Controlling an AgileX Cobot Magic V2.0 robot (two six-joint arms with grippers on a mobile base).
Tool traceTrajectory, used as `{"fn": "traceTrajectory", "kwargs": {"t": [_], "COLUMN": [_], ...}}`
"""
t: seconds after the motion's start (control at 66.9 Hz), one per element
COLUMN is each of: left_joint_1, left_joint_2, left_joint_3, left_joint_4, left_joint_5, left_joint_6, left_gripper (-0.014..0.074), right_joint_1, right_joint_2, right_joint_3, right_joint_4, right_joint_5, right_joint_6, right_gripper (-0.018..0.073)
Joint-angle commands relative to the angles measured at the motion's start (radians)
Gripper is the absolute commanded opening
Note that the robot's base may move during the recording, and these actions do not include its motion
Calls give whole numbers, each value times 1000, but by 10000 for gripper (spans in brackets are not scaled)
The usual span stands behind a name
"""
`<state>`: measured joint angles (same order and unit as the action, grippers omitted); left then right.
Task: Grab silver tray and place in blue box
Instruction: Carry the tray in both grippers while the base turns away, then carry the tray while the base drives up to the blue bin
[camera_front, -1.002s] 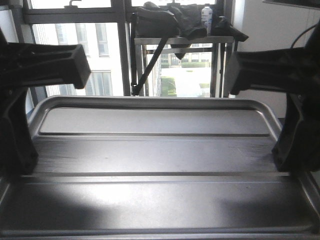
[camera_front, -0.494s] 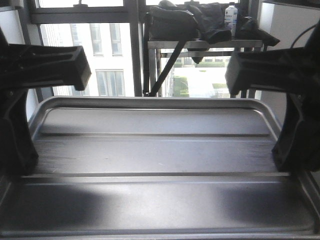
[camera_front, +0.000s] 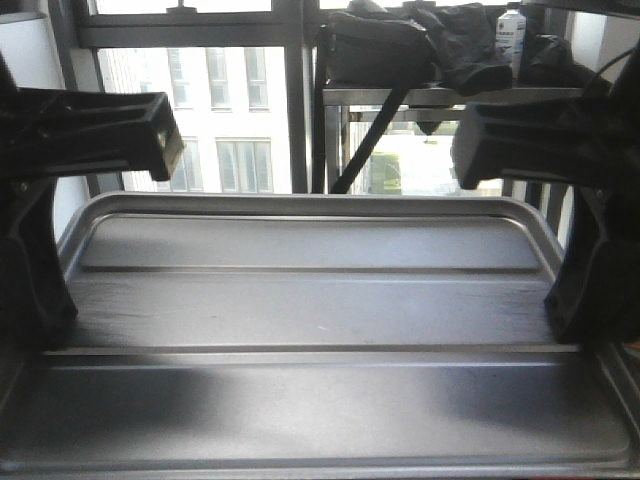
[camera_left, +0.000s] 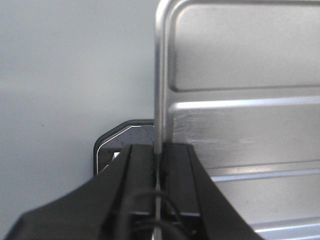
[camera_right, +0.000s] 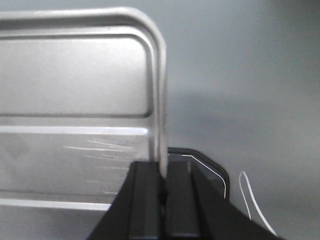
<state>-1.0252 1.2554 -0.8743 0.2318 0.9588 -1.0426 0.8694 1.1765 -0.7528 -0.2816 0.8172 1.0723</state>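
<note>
On the left short edge of the silver tray (camera_front: 320, 300), the left gripper (camera_left: 159, 152) is closed down to a narrow slit. Its two black fingers (camera_left: 142, 165) pinch the rolled rim, one pad outside the tray and one inside over the flat bottom. Outside that edge, the left wrist view shows a plain grey surface below the rim. A dark slab (camera_left: 112, 142) with a rounded corner and a pale border pokes out just beside the fingers; what it is cannot be told.

The tray spans the whole width between the two arms, roughly level and open side up, with its two long ridges running from one gripper towards the other. From the front, the black gripper bodies rise over both ends and hide the tray's side rims there.

Beyond the tray's far rim, a window (camera_front: 200, 110) with dark frames shows pale buildings on the left. Further right a metal shelf (camera_front: 450, 95) stands higher than the tray. It carries dark bags (camera_front: 375, 45) and a white bottle (camera_front: 512, 35), and a black strap (camera_front: 365, 150) hangs down towards the far rim.

On the tray's right short edge, the right gripper (camera_right: 161, 172) is closed just as tightly, with the rim caught between its two pads. Outside that edge is the same grey surface, where another dark rounded corner (camera_right: 207, 162) lies just beside the gripper. A thin white cord (camera_right: 252, 200) lies farther out from the tray
</note>
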Motion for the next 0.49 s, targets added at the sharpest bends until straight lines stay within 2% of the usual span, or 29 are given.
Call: {"fn": "traceTrajectory", "kwargs": {"t": [0.0, 0.479], "left_joint_1": [-7, -7], "left_joint_2": [-22, -22], "left_joint_3": [-25, -25], "left_joint_4": [28, 28], "left_joint_5": [15, 15], "left_joint_6": [-11, -11], "left_gripper": [-14, -14], "right_joint_1": [-3, -3], "right_joint_2": [-24, -24], "right_joint_3": [-26, -26], "right_joint_4": [-45, -45], "right_joint_5": [-3, -3], "right_joint_6": [0, 0], "right_gripper": [60, 60]}}
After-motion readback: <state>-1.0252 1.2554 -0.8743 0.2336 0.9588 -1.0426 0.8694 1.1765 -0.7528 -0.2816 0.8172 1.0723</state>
